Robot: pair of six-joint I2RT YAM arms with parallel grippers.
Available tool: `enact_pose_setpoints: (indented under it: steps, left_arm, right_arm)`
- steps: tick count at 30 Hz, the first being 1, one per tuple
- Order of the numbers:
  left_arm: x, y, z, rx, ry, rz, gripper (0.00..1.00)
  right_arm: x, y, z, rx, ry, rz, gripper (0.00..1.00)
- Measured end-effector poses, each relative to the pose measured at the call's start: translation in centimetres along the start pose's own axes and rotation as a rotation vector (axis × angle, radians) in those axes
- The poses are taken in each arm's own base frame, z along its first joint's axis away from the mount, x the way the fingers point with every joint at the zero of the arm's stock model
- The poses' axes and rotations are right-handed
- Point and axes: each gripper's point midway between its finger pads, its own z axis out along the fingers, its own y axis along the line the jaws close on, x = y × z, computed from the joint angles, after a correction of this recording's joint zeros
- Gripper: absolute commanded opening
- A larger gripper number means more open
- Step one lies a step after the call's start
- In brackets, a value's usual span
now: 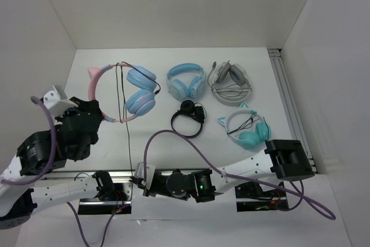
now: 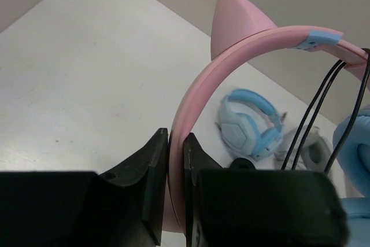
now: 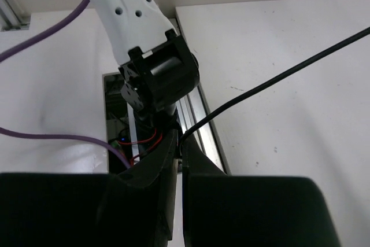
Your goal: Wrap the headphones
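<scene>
The headphones are held up over the left of the table, with a pink cat-eared headband (image 1: 92, 87) and light blue ear cups (image 1: 141, 89). My left gripper (image 1: 97, 111) is shut on the headband; in the left wrist view the pink band (image 2: 231, 56) rises from between the jaws of that gripper (image 2: 176, 143). The thin dark cable (image 1: 128, 137) loops over the band top and runs straight toward the near edge. Strands of it hang beside an ear cup (image 2: 355, 143). My right gripper (image 1: 140, 180) is shut on the cable's end; the cable (image 3: 277, 79) leaves that gripper (image 3: 180, 140) taut.
All-blue headphones (image 1: 186, 81), grey-white headphones (image 1: 230, 82), small black headphones (image 1: 188, 118) and teal cat-ear headphones (image 1: 250, 129) lie to the right. White walls enclose the table. A metal rail (image 1: 289, 102) runs along the right side. Purple arm cables (image 1: 191, 146) loop near the bases.
</scene>
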Motion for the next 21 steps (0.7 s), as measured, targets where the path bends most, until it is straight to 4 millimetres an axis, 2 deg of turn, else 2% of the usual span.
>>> enact_pose_setpoints:
  steps: [6, 10, 16, 21]
  left_arm:
    - [2.1, 2.4, 2.0, -0.190, -0.012, 0.052, 0.00]
    - [3.9, 3.4, 2.7, -0.237, 0.010, 0.099, 0.00]
    - [5.5, 3.5, 3.7, -0.290, 0.047, 0.187, 0.00]
    - [6.9, 3.2, 4.2, -0.299, 0.097, 0.297, 0.00]
  right_arm:
    - [-2.9, -0.2, -1.0, 0.063, 0.002, -0.011, 0.00]
    - [-3.9, -0.6, -1.0, 0.097, 0.037, -0.053, 0.00]
    - [-5.3, -1.5, -1.2, 0.125, 0.101, -0.166, 0.00]
    - [-6.7, -3.6, -1.4, 0.135, 0.156, -0.253, 0.00]
